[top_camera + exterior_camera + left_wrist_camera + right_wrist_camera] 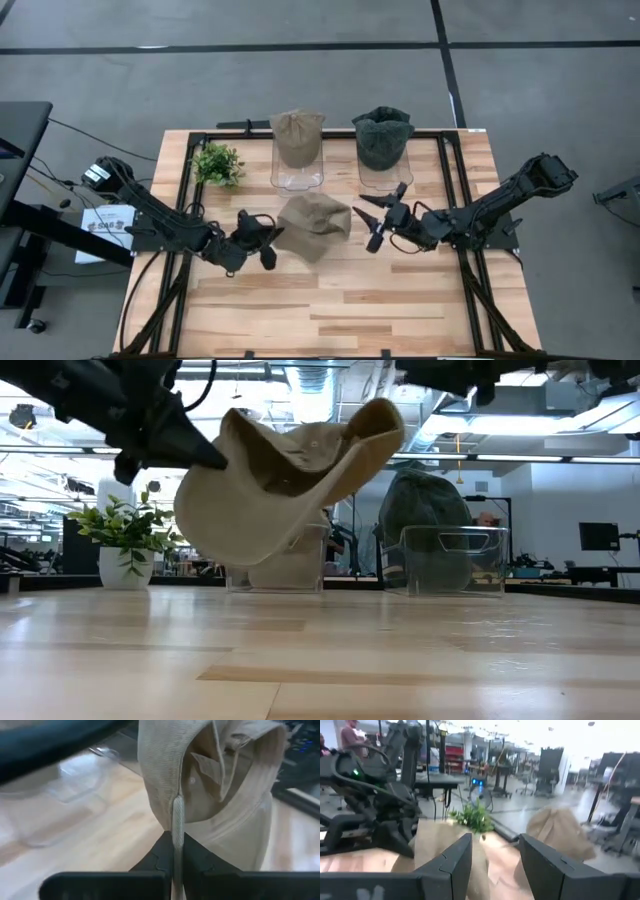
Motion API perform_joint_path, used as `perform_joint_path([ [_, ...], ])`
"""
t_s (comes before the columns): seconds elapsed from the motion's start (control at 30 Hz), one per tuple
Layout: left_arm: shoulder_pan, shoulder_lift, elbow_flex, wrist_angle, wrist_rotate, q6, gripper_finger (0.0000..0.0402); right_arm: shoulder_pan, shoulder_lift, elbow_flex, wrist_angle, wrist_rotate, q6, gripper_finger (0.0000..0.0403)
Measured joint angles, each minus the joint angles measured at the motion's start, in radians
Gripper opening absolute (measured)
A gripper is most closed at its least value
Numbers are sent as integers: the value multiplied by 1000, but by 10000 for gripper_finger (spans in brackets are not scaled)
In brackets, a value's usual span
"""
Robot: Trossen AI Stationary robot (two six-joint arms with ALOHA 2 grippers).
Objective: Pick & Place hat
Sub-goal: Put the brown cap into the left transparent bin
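A tan hat [315,225] hangs over the middle of the table, clear of the wood in the low view [290,480]. My left gripper [272,240] is shut on its left edge and also shows in the low view [215,458]. My right gripper [370,222] stands open just off the hat's right side and touches nothing. In the right wrist view the tan hat [437,845] shows behind its left finger. My left gripper pinches the hat's brim edge [177,817] between its two fingers. The fingers come from the table's left, nearly level and slanting a little down. The hat is lifted clear of the table and tilted, with its hollow inside [290,470] turned toward the near side.
At the back stand two clear stands [297,178] [385,175], one bearing a second tan hat [297,135], the other a dark green hat [382,138]. A small potted plant [217,163] sits at the back left. Black frame rails [450,190] run along the table's sides.
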Motion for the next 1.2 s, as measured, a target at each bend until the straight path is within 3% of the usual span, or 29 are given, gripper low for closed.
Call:
perform_joint_path([
  [0.33,31,170,0,200,238,-3,13,-62,55,1,61,-24,-93,154],
  [0.5,73,229,13,262,356,-3,14,-86,219,4,241,-120,-197,154],
  [0.63,73,241,36,263,396,21,14,-73,364,56,386,-128,-369,154],
  [0.77,55,241,55,264,397,48,15,-55,488,144,407,-123,-495,154],
  [1.03,22,241,66,276,397,64,16,-57,671,297,410,22,-695,154],
  [1.2,13,241,66,286,397,75,13,-75,723,328,432,207,-862,154],
])
